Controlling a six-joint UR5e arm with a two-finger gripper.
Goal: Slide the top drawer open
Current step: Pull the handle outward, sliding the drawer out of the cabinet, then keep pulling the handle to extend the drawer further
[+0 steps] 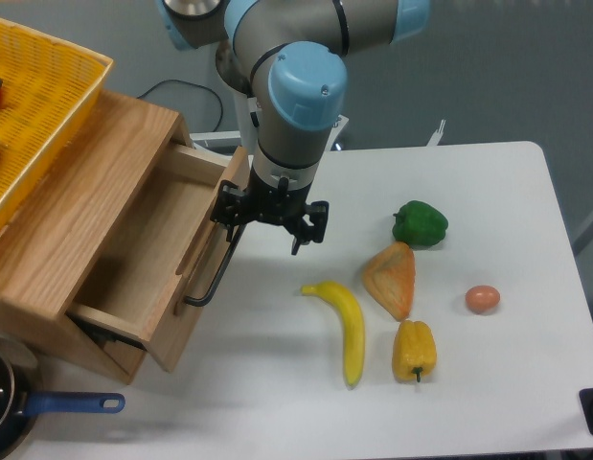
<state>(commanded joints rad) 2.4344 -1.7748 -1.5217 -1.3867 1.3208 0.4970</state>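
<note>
one relation governs your pull: the top drawer (148, 273) lies left of the tool (269, 213), its black bar handle (217, 271) running far-to-near. the tool looks hooked at the handle's far end; it's open, not clamped.

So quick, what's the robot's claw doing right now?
Gripper: hooked at the black bar handle of the top drawer; it is open, not clamped shut.

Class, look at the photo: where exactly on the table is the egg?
The egg lies on the white table's right side, alone, right of the orange wedge-shaped food and up-right of the yellow pepper.
</note>
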